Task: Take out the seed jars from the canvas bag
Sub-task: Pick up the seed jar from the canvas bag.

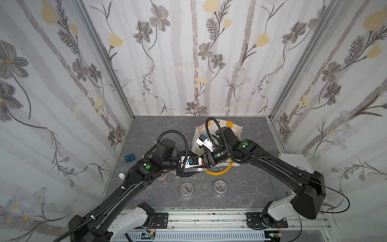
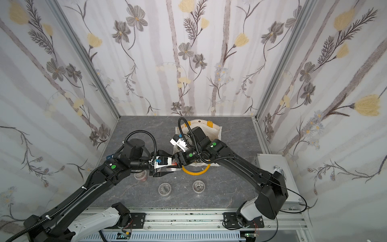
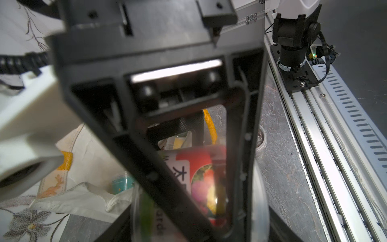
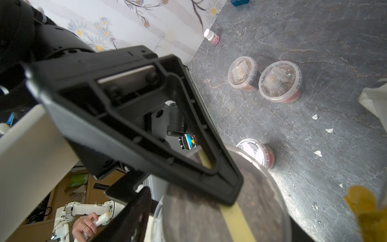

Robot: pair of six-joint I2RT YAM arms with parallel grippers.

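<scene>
The left gripper (image 1: pixel 196 167) and the right gripper (image 1: pixel 206 161) meet tip to tip with a red-labelled seed jar (image 3: pixel 201 178) between both pairs of jaws. I cannot tell whether either one clamps it. The canvas bag (image 1: pixel 235 130) lies just behind the right gripper. Two more seed jars (image 1: pixel 186 188) stand upright on the grey table (image 1: pixel 247 188), on the arm-base side of both grippers.

light: bright, even | glare: seed jar (image 4: pixel 252 151) lid | wrist foreground: blurred

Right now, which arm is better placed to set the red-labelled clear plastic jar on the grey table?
Left, probably: its claw is at that jar, and other jars stand beneath that arm.
</scene>
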